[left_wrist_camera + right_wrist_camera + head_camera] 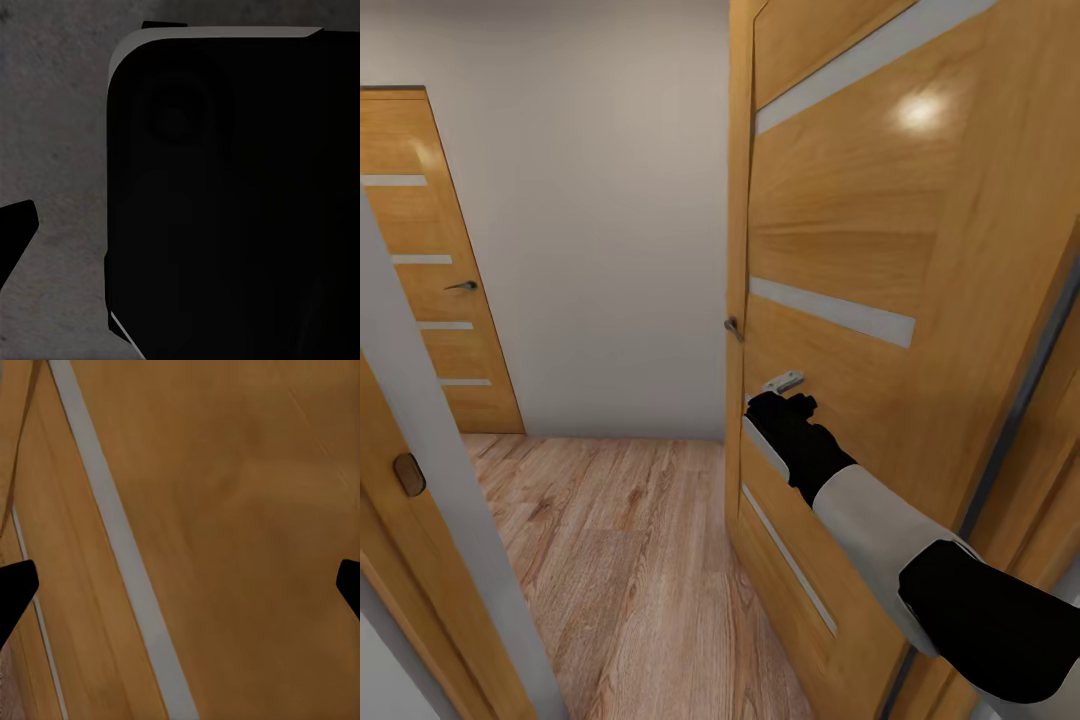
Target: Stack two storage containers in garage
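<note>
A wooden door (860,300) with pale horizontal strips is seen standing ajar at the right of the head view, edge toward the camera. The right arm is stretched out to it, and the right gripper (780,400) is pressed close to the door face, just below a small metal handle (783,381). In the right wrist view the right gripper's fingertips (15,589) are seen spread wide apart at the frame edges, released, nothing between them, with the door panel and one pale strip (124,547) close ahead.

A second door (435,260), closed, is set in the white wall (600,220) at the far left. Light wood plank floor (620,560) is laid between them.

In the left wrist view one dark fingertip of the left gripper (15,229) is visible over a grey speckled surface (60,150), beside a large black rounded body (240,195); whether it is spread or clenched cannot be told.

The storage containers cannot be located.
</note>
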Tool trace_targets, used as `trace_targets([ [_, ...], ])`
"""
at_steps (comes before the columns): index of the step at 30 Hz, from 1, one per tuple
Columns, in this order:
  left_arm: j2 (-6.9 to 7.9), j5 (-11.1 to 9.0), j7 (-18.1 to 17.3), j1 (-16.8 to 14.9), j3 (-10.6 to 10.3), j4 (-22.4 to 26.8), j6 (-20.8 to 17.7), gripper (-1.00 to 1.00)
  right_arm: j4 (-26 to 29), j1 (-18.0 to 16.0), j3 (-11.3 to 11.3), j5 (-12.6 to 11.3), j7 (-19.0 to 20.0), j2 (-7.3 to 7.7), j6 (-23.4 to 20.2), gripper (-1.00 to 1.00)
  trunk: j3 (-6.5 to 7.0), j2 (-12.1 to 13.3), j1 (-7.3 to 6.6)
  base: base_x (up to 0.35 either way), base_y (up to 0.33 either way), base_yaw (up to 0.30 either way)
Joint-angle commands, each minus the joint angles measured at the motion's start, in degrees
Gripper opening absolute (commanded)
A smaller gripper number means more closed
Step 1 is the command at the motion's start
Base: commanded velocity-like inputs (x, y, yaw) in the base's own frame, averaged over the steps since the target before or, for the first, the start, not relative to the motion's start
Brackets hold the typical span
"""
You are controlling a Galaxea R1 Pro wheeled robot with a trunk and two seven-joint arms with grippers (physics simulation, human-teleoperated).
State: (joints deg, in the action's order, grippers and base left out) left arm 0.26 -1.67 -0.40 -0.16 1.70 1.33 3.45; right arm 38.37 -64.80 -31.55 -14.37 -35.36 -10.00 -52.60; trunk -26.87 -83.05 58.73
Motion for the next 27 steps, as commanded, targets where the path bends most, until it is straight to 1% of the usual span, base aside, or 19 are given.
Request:
trace_targets([
  [1,0.00,-0.2,0.0,0.0,0.1,0.0,0.2,1.00,0.0,-0.1,-0.2,-0.6,-0.5,0.00,-0.1,1.00,-0.06,0.0,0.00,0.000,0.000,0.000],
  [6,0.00,-0.2,0.0,0.0,0.1,0.0,0.2,1.00,0.0,0.2,-0.2,-0.8,-0.2,0.00,0.0,1.00,-0.06,0.0,0.00,0.000,0.000,0.000],
  [9,0.00,-0.2,0.0,0.0,0.1,0.0,0.2,1.00,0.4,1.7,-0.3,-0.8,0.9,0.00,0.3,1.00,-0.06,0.0,0.00,0.000,0.000,0.000],
  [10,0.00,-0.2,0.0,0.0,0.1,0.0,0.2,1.00,1.1,2.6,-0.3,-0.9,1.6,0.00,0.4,1.00,-0.06,0.0,0.00,0.000,0.000,0.000],
  [11,0.00,-0.2,0.0,0.0,0.1,0.0,0.2,1.00,2.8,4.2,-0.4,-0.9,2.7,0.00,0.5,1.00,-0.06,0.0,0.00,0.000,0.000,0.000],
  [12,0.00,-0.2,0.0,0.0,0.1,0.0,0.2,1.00,3.5,4.8,-0.4,-0.9,3.1,0.00,0.6,1.00,-0.06,0.0,0.00,0.000,0.000,0.000],
  [15,0.00,-0.2,0.0,0.0,0.1,0.0,0.2,1.00,7.0,8.6,-0.6,-0.8,4.9,0.00,0.7,1.00,-0.06,0.0,0.00,0.000,0.000,0.000],
  [16,0.00,-0.2,0.0,0.0,0.1,0.0,0.2,1.00,7.4,9.2,-0.6,-0.8,5.1,0.00,0.8,1.00,-0.06,0.0,0.00,0.000,0.000,0.000],
  [17,0.00,-0.2,0.0,0.0,0.1,0.0,0.2,1.00,8.1,10.7,-0.6,-0.8,6.0,0.00,1.1,1.00,-0.06,0.0,0.00,0.000,0.000,0.000],
  [19,0.00,-0.2,0.0,0.0,0.1,0.0,0.2,1.00,8.7,13.6,-0.6,-0.8,8.0,0.00,3.1,1.00,-0.06,0.0,0.00,0.000,0.000,0.000],
  [20,0.00,-0.2,0.0,0.0,0.1,0.0,0.2,1.00,8.7,14.2,-0.6,-0.8,8.4,0.00,3.6,1.00,-0.06,0.0,0.00,0.000,0.000,0.000],
  [21,0.00,-0.2,0.0,0.0,0.1,0.0,0.2,1.00,8.8,15.8,-0.6,-0.8,9.7,0.00,4.9,1.00,-0.06,0.0,0.00,0.000,0.000,0.000],
  [24,0.00,-0.2,0.0,0.0,0.1,0.0,0.2,1.00,8.8,18.9,-0.6,-0.8,11.9,0.00,7.2,1.00,-0.06,0.0,0.00,0.000,0.000,0.000],
  [27,0.01,-0.2,0.0,0.0,0.1,0.0,0.2,1.00,8.4,20.3,-0.6,-0.8,13.2,0.00,8.9,1.00,-0.06,0.0,0.00,0.000,0.000,0.000],
])
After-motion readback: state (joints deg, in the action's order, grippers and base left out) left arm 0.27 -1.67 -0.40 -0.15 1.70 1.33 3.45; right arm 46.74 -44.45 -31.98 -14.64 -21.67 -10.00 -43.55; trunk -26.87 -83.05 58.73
